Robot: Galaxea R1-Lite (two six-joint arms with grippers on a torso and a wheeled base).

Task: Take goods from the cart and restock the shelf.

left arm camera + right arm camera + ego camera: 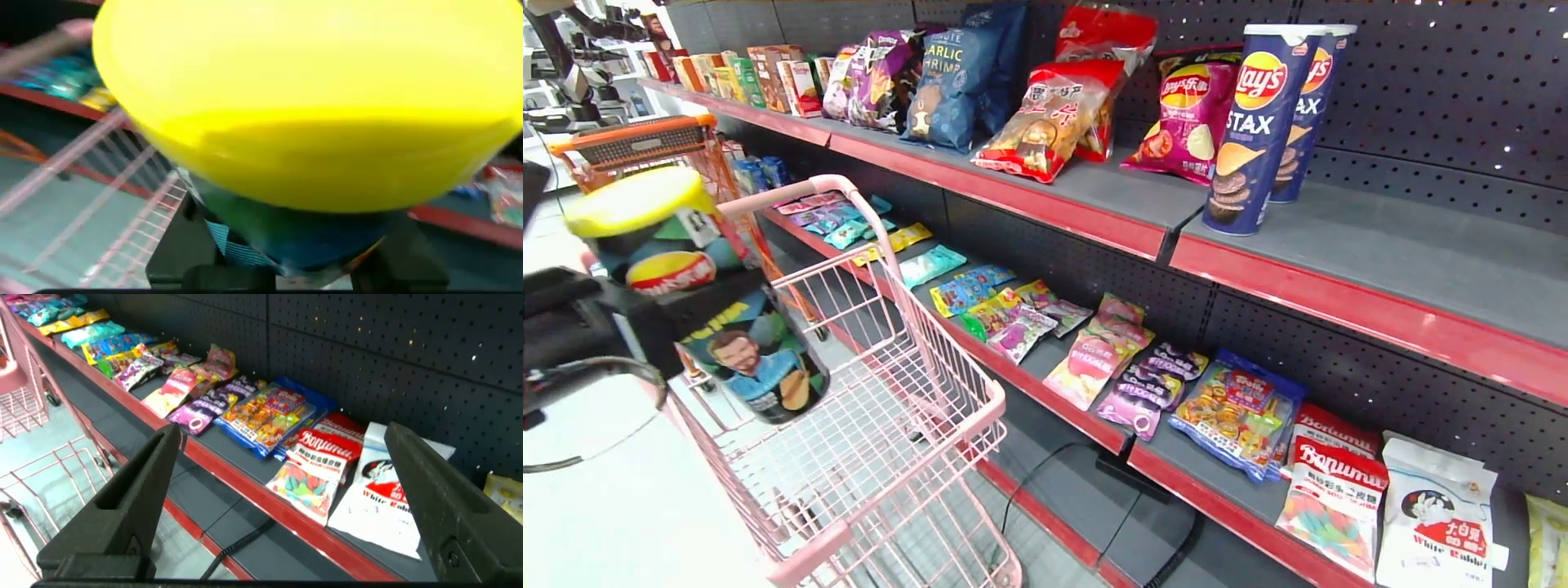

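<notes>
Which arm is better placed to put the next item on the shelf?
Left. Its gripper is shut on the can by the cart, ready to shelve. The right gripper is open and empty beside the lower shelf.

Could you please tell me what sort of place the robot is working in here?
Probably a shop aisle, real or mock: red-edged shelves stocked with snack bags, plus a pink cart.

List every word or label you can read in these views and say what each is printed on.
"Lay's" and "STAX": front blue tube on the upper shelf.
"GARLIC SHRIMP": blue bag, same shelf.
"Lay's": pink chip bag.
"White Rabbit": white bag on the lower shelf.
Print on the can in the left gripper and on the other packets is too small or blurred to read.
</notes>
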